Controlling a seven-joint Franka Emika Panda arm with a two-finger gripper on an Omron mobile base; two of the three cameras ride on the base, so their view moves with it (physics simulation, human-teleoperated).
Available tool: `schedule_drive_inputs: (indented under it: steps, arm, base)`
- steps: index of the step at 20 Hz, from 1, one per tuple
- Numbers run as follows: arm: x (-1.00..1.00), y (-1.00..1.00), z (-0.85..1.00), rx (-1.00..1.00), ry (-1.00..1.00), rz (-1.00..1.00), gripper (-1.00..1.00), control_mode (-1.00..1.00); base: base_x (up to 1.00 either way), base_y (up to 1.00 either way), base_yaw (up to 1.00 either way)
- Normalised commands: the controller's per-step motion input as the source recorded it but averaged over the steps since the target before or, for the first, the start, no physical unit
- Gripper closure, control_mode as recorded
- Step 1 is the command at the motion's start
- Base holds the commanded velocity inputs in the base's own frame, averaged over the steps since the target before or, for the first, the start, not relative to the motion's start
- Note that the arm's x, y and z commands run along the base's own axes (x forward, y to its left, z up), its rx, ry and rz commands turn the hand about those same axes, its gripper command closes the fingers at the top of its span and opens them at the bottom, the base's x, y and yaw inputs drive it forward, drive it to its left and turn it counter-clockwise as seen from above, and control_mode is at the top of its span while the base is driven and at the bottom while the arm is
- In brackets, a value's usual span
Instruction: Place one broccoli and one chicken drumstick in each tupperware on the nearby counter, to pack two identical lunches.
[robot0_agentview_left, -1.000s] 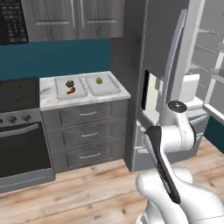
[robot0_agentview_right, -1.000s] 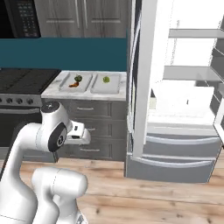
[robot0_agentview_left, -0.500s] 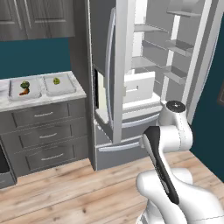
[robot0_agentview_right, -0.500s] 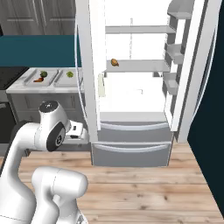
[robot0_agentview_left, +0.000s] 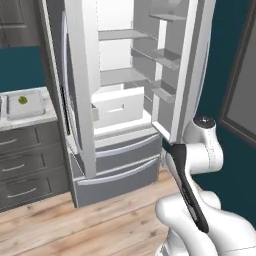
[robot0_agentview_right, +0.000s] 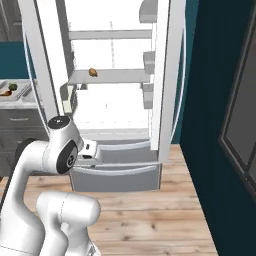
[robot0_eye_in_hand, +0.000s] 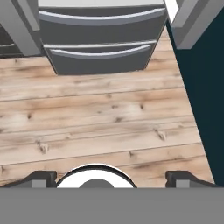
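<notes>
1. Wooden floorboards run under us, and an open white fridge with grey bottom drawers stands ahead.
2. We see the jaws spread wide over the floor, holding nothing.
3. We find a small brown food piece, too small to name, on a fridge shelf.
4. We see one tupperware on the marble tabletop at far left, with a green piece in it.
5. We see the other tupperware at the right base view's left edge, with orange and green bits inside.
</notes>
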Motion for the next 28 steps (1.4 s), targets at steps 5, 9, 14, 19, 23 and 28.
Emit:
schedule_drive_inputs:
  steps: [5, 9, 14, 19, 23, 28]
  arm:
    - [0.0, 0.0, 0.0, 0.0, 0.0, 0.0, -1.0, 1.0]
    - [0.0, 0.0, 0.0, 0.0, 0.0, 0.0, -1.0, 1.0]
    - [0.0, 0.0, 0.0, 0.0, 0.0, 0.0, -1.0, 1.0]
    - [0.0, 0.0, 0.0, 0.0, 0.0, 0.0, -1.0, 1.0]
    - [0.0, 0.0, 0.0, 0.0, 0.0, 0.0, -1.0, 1.0]
    - [0.0, 0.0, 0.0, 0.0, 0.0, 0.0, -1.0, 1.0]
  base:
    - [0.61, -0.04, 0.21]
    - [0.6, -0.19, 0.28]
    - [0.28, -0.67, 0.21]
    - [0.31, -0.66, 0.09]
    - [0.65, 0.02, 0.05]
    - [0.66, 0.04, 0.02]
